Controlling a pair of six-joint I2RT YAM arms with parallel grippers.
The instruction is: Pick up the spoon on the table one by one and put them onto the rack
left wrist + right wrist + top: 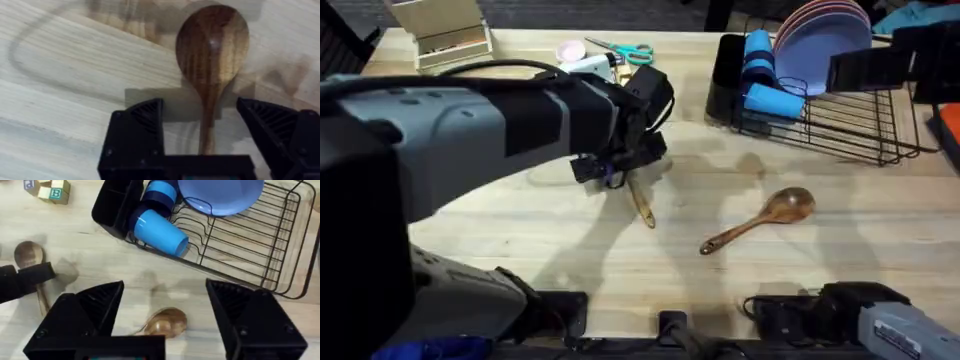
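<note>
Spoon [212,60] between open left gripper [200,130] jaws

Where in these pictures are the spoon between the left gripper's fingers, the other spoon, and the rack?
Spoon at the left gripper [212,42]: left wrist view, on its bowl.
Other spoon [788,206]: overhead view, on its bowl.
Rack [850,125]: overhead view, on its bare wire floor.

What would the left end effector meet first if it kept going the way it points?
The wooden spoon on the table: its handle lies between the open fingers; how far off is unclear.
</note>
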